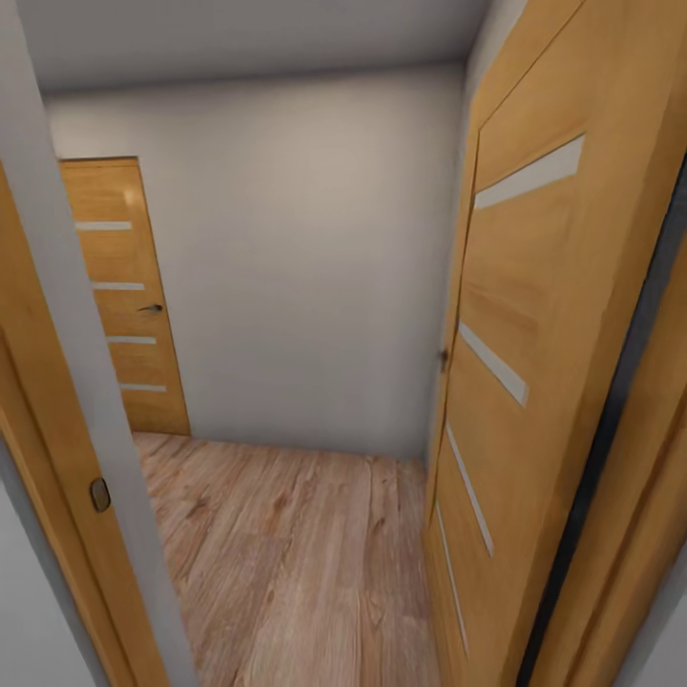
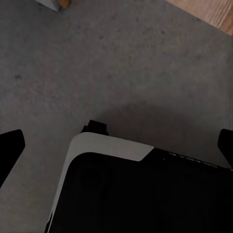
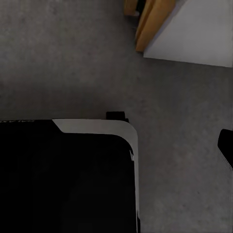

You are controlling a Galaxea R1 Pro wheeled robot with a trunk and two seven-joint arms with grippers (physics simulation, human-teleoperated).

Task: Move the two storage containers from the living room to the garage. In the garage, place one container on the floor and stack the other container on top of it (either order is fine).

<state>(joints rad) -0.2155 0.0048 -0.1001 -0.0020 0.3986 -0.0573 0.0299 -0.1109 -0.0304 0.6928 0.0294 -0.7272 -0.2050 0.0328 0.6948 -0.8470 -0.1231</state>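
Small pale-walled room with wood-plank floor (image 1: 286, 563) ahead of me, open orange door (image 1: 515, 382) at right, grey concrete floor (image 2: 97, 68) under my base (image 2: 141, 194), both grippers open and empty.

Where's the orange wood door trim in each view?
Head view: orange wood doors at right and far left.
Left wrist view: a sliver at the edge.
Right wrist view: frame foot beside pale wall.
Shared landmark: dark grey floor, both wrist views.

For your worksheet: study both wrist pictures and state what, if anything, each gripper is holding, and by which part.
Nothing is held. Both wrist views show dark fingertips apart, with my black base and speckled grey concrete floor between them.
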